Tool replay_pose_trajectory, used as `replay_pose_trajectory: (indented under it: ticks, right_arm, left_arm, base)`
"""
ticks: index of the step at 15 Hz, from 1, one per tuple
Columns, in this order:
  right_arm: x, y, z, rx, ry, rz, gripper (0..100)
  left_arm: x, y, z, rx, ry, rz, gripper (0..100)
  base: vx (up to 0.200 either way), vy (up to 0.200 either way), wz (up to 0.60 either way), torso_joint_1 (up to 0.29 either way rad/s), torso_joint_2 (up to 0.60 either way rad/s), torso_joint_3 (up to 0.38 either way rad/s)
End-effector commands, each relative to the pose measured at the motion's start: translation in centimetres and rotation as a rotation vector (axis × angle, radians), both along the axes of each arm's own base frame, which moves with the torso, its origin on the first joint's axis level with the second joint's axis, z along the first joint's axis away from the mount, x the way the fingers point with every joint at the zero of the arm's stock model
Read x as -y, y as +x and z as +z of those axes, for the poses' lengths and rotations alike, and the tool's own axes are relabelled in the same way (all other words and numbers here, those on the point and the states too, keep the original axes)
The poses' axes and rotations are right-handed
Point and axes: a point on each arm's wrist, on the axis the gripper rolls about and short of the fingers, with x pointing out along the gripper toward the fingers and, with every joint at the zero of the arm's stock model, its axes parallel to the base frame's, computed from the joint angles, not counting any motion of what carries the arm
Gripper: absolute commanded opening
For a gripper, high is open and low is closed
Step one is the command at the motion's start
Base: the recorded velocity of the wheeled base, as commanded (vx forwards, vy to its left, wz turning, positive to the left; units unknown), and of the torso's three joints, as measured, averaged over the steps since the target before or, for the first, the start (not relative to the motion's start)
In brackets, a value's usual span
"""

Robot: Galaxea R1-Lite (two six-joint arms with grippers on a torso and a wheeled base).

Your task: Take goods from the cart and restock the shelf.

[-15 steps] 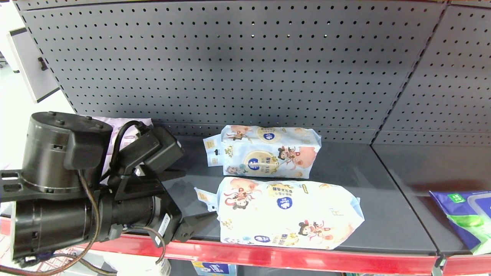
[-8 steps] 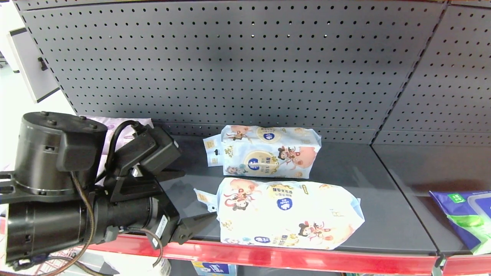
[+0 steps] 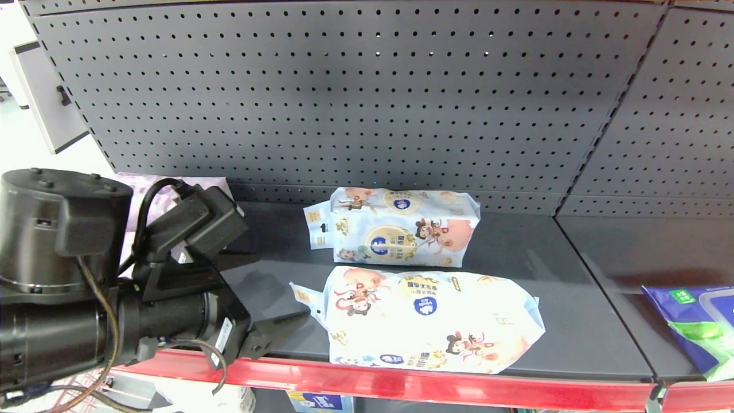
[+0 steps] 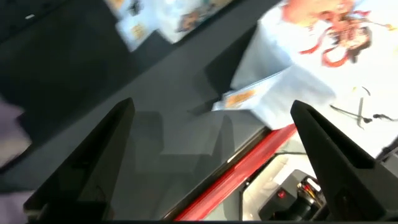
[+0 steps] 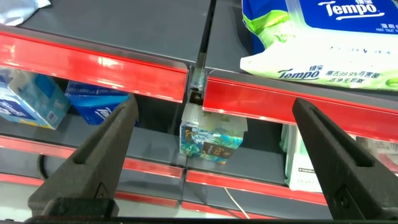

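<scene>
Pale-blue cartoon-printed soft pack (image 3: 430, 318) near, matching pack (image 3: 401, 226) far, on dark grey shelf (image 3: 516, 258).
Left gripper (image 3: 275, 289) left of near pack, jaws apart; right gripper (image 5: 211, 158) jaws apart; lilac pack (image 3: 143, 192) half hidden far left.

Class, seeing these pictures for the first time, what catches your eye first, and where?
The open left gripper looms at the left front edge of the shelf. Beside it lies the front cartoon-printed pack, with the rear cartoon-printed pack behind it. A blue-green wipes pack sits far right.
</scene>
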Motion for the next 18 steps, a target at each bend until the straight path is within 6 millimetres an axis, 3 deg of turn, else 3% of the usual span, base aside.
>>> replay_pose_trajectory:
  ticks: [1,5,7,9,11,17,18]
  right_arm:
    - [0.0,0.0,0.0,-0.002,-0.001,0.000,100]
    - [0.1,0.0,0.0,-0.002,0.012,-0.054,100]
    - [0.2,0.0,0.0,0.001,-0.002,-0.104,100]
    - [0.3,0.0,0.0,0.003,-0.008,-0.123,100]
    - [0.3,0.0,0.2,0.010,-0.008,-0.121,100]
    - [0.0,0.9,-0.6,0.108,0.038,-0.063,100]
    - [-0.1,0.9,-0.6,0.107,0.042,-0.050,100]
  left_arm:
    - [-2.5,-2.1,0.5,0.046,-0.028,0.064,100]
    - [-8.4,-9.0,2.4,0.212,-0.244,0.438,100]
    - [-10.9,-13.0,2.3,0.252,-0.304,0.549,100]
    - [-13.1,-18.7,-0.2,0.263,-0.304,0.597,100]
    - [-14.0,-21.4,-2.2,0.257,-0.302,0.608,100]
    - [-12.5,-22.7,-6.0,0.193,-0.216,1.005,100]
    - [-12.3,-23.1,-7.5,0.151,-0.190,1.047,100]
  base:
    - [0.000,0.000,0.00,0.000,0.00,0.000]
    - [0.000,0.000,0.00,0.000,0.00,0.000]
    - [0.000,0.000,0.00,0.000,0.00,0.000]
    - [0.000,0.000,0.00,0.000,0.00,0.000]
    - [0.000,0.000,0.00,0.000,0.00,0.000]
    - [0.000,0.000,0.00,0.000,0.00,0.000]
    - [0.000,0.000,0.00,0.000,0.00,0.000]
